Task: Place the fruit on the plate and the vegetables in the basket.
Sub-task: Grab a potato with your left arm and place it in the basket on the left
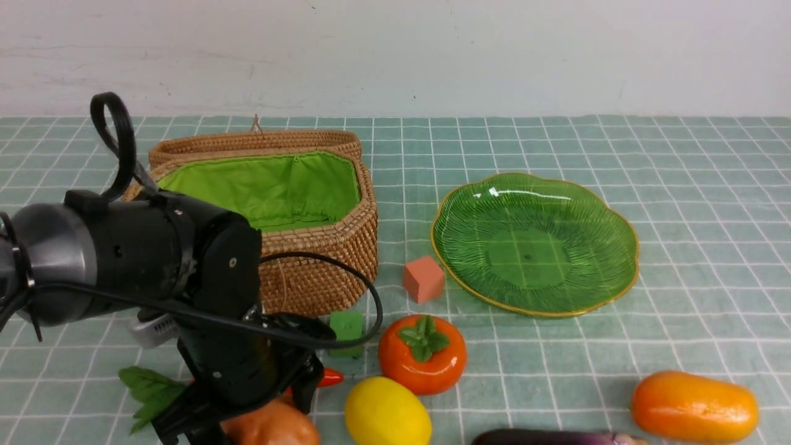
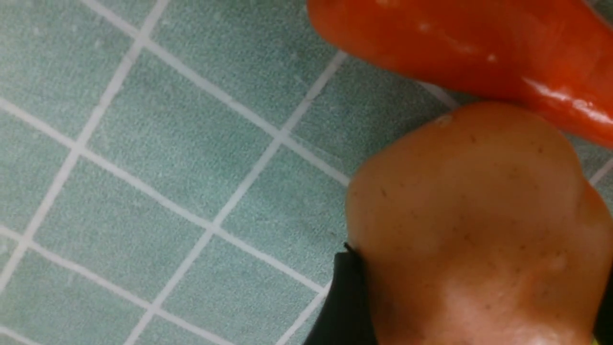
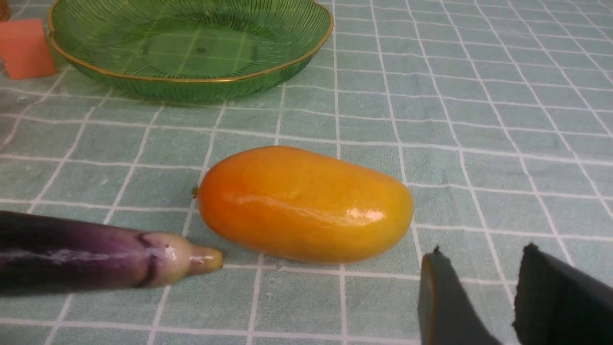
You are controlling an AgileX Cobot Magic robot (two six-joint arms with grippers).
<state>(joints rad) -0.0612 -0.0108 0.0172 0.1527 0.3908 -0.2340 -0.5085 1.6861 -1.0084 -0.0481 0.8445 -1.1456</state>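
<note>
Whitish wall (image 1: 432, 49), perhaps scuffed; checked cloth (image 1: 710, 161)

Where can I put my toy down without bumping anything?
Bare cloth lies right of the plate, along the wall behind the plate and basket, and between the persimmon and mango. It is crowded at the near left, where potato, carrot, lemon, persimmon, pink cube and green cube sit close together.

Checked tablecloth (image 1: 680, 321) under basket (image 1: 321, 259), plate (image 1: 534, 247)
</note>
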